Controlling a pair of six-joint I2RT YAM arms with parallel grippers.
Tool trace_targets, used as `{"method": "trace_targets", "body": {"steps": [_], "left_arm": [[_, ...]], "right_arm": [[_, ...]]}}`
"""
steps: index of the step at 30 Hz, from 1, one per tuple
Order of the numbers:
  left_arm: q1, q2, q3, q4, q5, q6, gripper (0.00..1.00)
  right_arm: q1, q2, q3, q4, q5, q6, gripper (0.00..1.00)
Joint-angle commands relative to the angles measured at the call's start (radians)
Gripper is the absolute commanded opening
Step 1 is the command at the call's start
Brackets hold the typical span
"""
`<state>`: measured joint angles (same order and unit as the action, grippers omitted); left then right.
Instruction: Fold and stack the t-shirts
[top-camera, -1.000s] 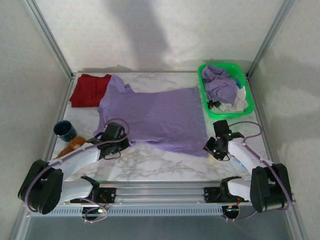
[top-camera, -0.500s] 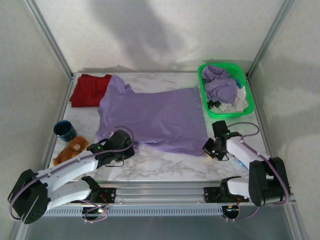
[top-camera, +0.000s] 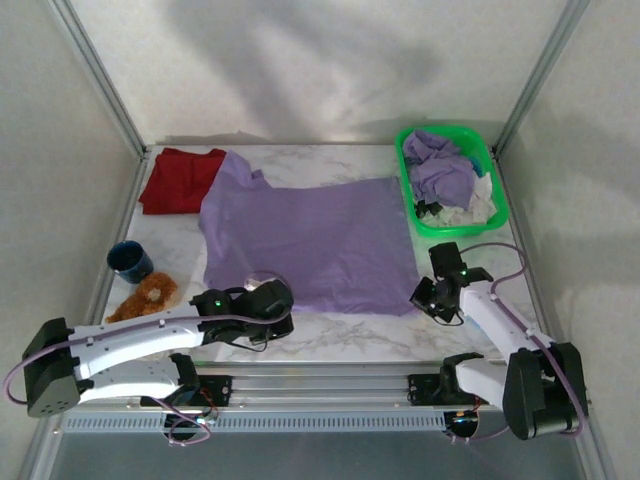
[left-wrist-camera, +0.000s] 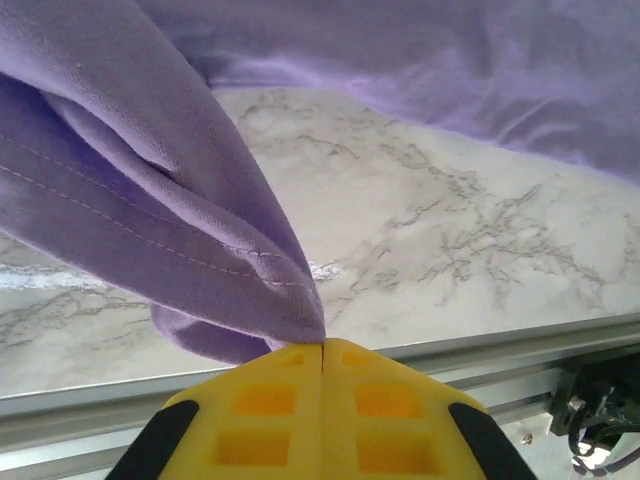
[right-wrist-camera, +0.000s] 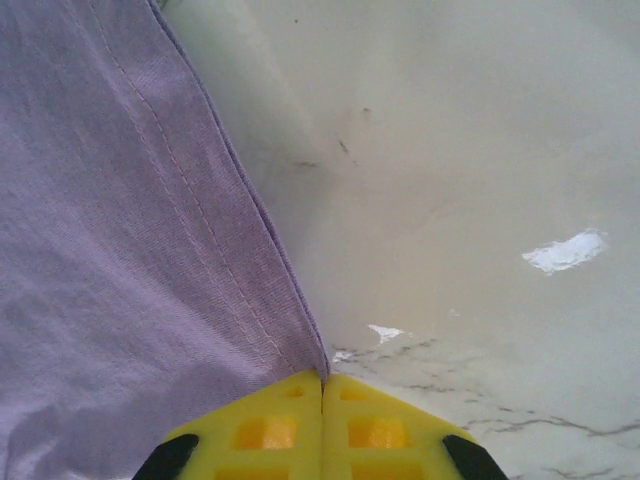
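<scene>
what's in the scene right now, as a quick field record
spread on table: purple t-shirt
left jaws: shut on its near hem, left part
right jaws: shut on its near right corner
far left corner: red t-shirt
far right: green basket holding more clothes
left edge: blue mug, teddy bear

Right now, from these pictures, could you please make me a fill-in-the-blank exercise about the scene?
The left gripper and the right gripper are both shut on the ____ t-shirt.
More clothes wait in the ____ basket.
The red shirt lies at the table's far ____ corner.
Missing words: purple; green; left.
</scene>
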<state>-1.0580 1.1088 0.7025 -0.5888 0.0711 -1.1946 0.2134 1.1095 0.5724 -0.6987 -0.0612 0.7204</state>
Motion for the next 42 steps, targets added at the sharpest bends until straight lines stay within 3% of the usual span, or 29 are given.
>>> {"method": "trace_targets", "body": {"steps": [1,3,5,7,9,12,16,19,31,42], "left_arm": [[-0.008,0.050,-0.019,0.098,0.033,-0.016,0.02],[-0.008,0.077,-0.008,0.151,0.034,0.031,0.11],[-0.008,0.086,0.000,0.173,0.036,0.072,0.38],[-0.005,0.063,0.009,0.134,-0.003,0.081,0.49],[0.039,0.007,0.002,0.040,-0.045,0.071,0.49],[0.198,-0.133,-0.053,-0.089,-0.062,0.076,0.42],[0.436,-0.312,-0.145,-0.135,-0.039,0.156,0.36],[0.571,-0.315,-0.216,-0.107,0.041,0.233,0.37],[0.636,-0.109,-0.306,0.141,0.147,0.290,0.30],[0.636,-0.189,-0.336,0.189,0.174,0.257,0.30]], "right_arm": [[-0.006,-0.012,0.008,-0.045,0.040,-0.014,0.00],[-0.007,-0.004,0.010,-0.043,0.038,-0.018,0.00],[-0.008,0.004,0.020,-0.045,0.040,-0.025,0.00],[-0.008,0.008,0.027,-0.050,0.042,-0.030,0.00],[-0.009,0.013,0.036,-0.051,0.043,-0.036,0.00],[-0.011,0.018,0.039,-0.048,0.038,-0.042,0.00],[-0.011,0.019,0.036,-0.048,0.031,-0.045,0.00],[-0.012,0.015,0.036,-0.051,0.028,-0.047,0.00],[-0.021,0.014,0.072,-0.076,0.023,-0.056,0.00],[-0.023,0.014,0.066,-0.073,0.011,-0.052,0.00]]}}
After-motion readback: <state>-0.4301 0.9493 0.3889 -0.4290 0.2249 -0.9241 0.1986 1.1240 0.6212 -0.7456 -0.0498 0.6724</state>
